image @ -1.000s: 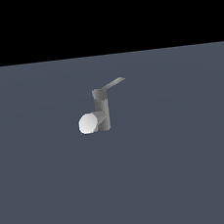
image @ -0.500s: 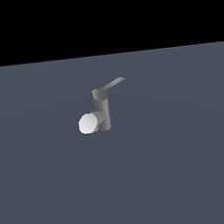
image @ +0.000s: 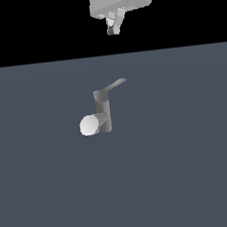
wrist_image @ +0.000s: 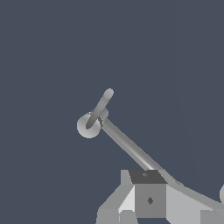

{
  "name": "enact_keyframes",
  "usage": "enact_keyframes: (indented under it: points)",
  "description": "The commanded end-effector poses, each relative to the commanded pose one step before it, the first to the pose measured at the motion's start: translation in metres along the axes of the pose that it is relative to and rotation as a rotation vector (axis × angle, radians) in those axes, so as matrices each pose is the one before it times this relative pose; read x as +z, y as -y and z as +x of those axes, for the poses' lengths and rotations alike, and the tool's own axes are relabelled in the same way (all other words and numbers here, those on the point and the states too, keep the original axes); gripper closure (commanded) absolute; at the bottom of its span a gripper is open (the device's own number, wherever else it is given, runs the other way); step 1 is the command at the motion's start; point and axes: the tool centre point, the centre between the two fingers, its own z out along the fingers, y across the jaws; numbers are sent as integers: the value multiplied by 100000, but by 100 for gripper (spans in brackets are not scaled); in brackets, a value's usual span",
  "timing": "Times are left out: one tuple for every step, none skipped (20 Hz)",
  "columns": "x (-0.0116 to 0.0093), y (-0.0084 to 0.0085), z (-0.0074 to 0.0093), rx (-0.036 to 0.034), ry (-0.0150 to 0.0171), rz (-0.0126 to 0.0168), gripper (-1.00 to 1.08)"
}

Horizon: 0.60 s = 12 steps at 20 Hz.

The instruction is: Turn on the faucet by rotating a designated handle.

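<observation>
High above the faucet (image: 102, 113) on the surface (image: 192, 176), the end effector (image: 113, 25), open or not I cannot tell, must reach down and push the handle (image: 115, 85) sideways

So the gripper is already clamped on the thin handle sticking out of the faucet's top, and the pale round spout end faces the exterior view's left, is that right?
Not quite. The gripper is not on the handle; the exterior view shows it high above the faucet, apart from it. The rest holds: the thin handle sticks out from the faucet's top, and the pale spout end faces the exterior view's left.
</observation>
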Motion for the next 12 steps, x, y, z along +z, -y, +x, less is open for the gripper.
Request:
enact_keyframes:
  points:
    - [1774, 1092, 1331, 7924, -919, -370, 108]
    - [719, 438, 484, 3084, -495, -196, 108]
    - [727, 440, 466, 3070, -556, -199, 108]
    - [735, 441, 447, 3054, -617, -197, 108]
    - [742, 442, 429, 3037, -678, -191, 108]
    - [748, 442, 409, 3017, -739, -182, 108]
    - [754, 441, 390, 2996, -799, -169, 108]
    - [759, 440, 371, 2972, -858, -151, 108]
    - [763, 439, 351, 2947, -915, -130, 108]
    - [758, 431, 328, 2886, -960, -105, 108]
    - [724, 408, 294, 2722, -963, -74, 108]
    - [687, 383, 261, 2550, -954, -45, 108]
